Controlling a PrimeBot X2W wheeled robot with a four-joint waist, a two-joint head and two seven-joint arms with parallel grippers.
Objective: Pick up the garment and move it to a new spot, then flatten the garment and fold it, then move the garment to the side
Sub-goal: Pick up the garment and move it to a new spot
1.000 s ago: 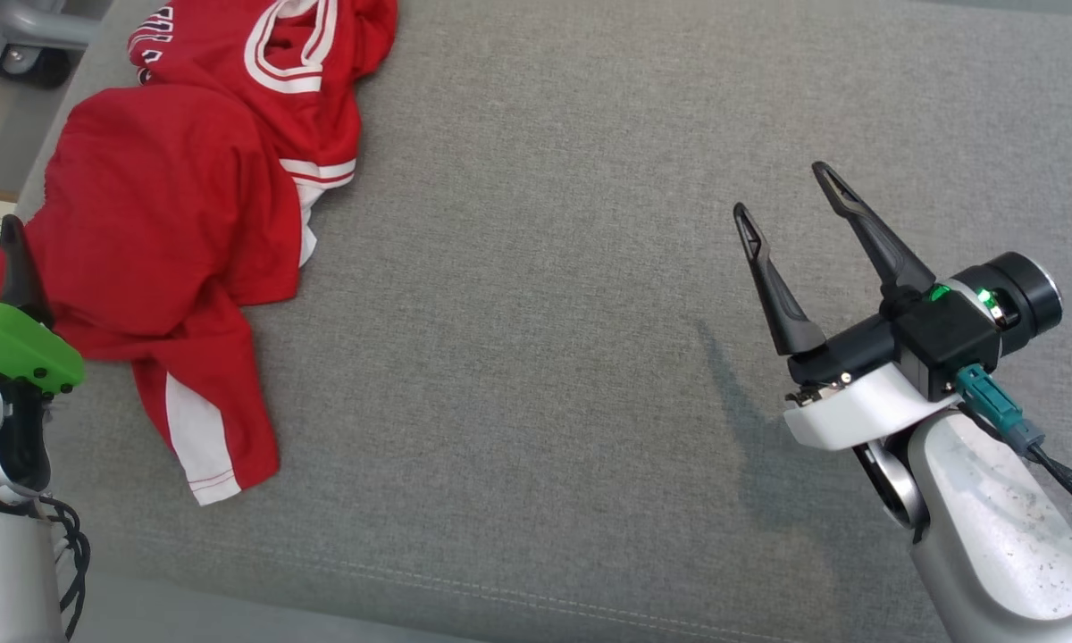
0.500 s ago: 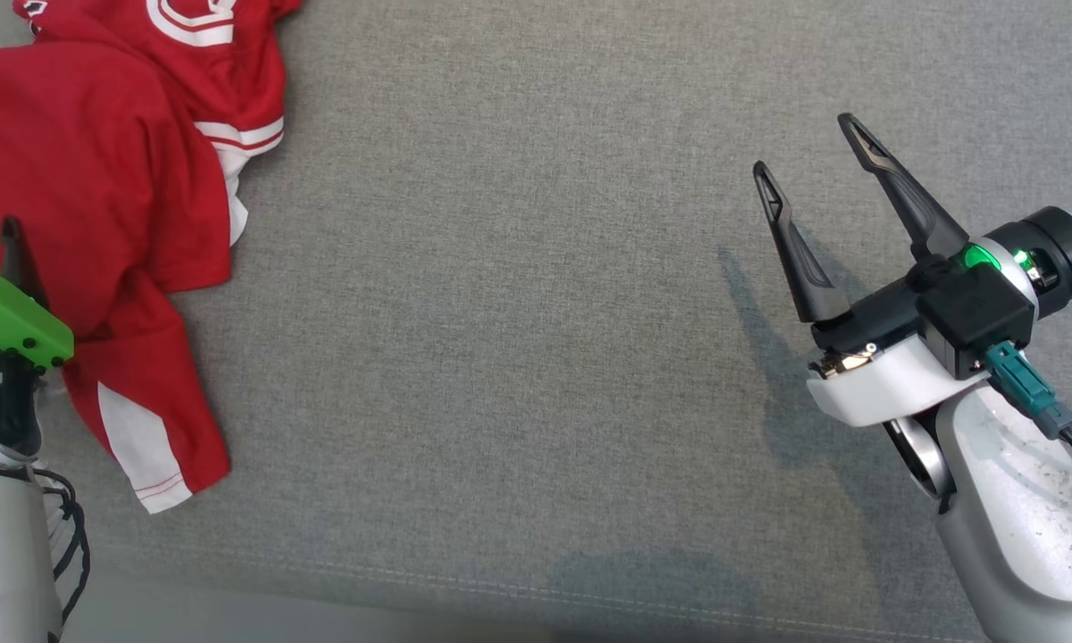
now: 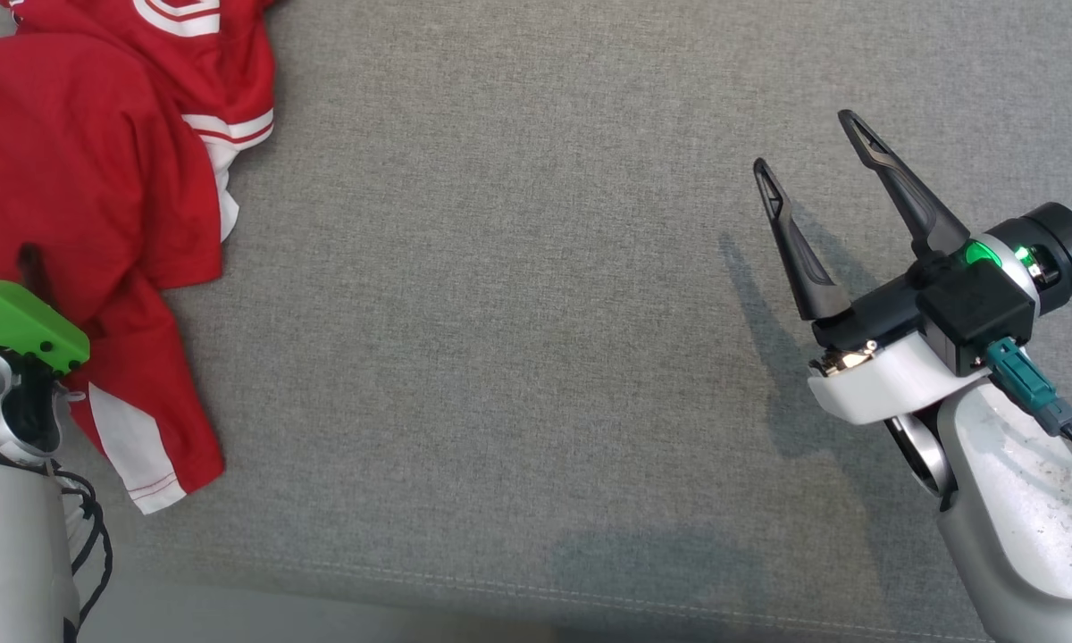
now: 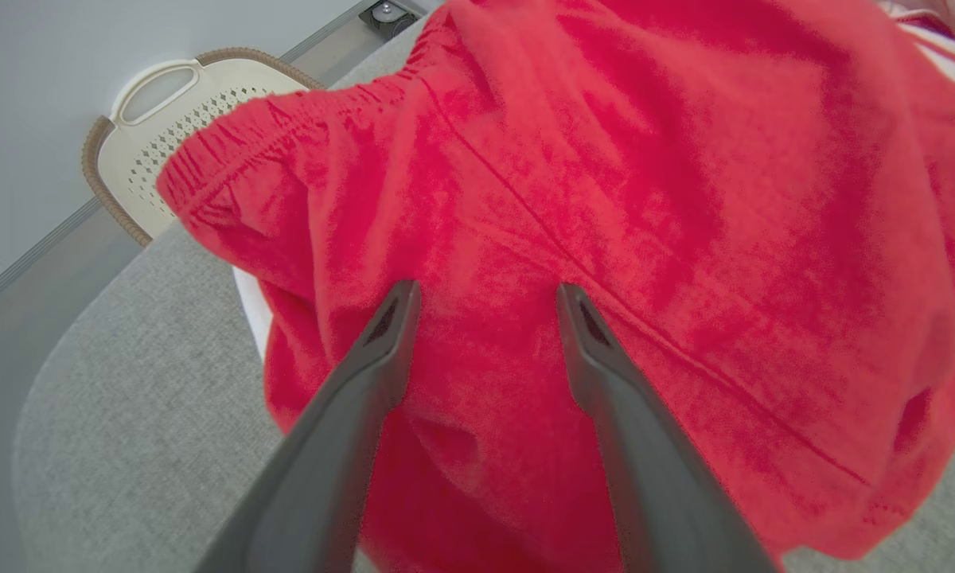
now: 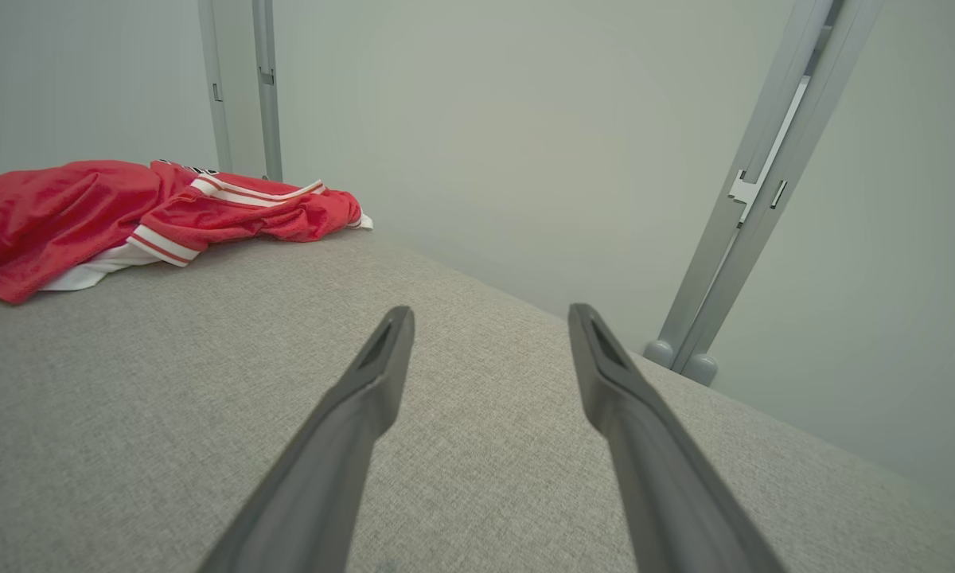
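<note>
While agape, left gripper (image 4: 487,290) on garment (image 4: 684,159)

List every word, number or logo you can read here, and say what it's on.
Nothing reads as legible text.
On the red garment, a white printed emblem is cut off by the head view's top edge: unreadable.
In the right wrist view, small dark marks on it are too small to read.

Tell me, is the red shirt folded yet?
No, crumpled: the red jersey lies bunched in wrinkled layers on the grey cushion.
</note>
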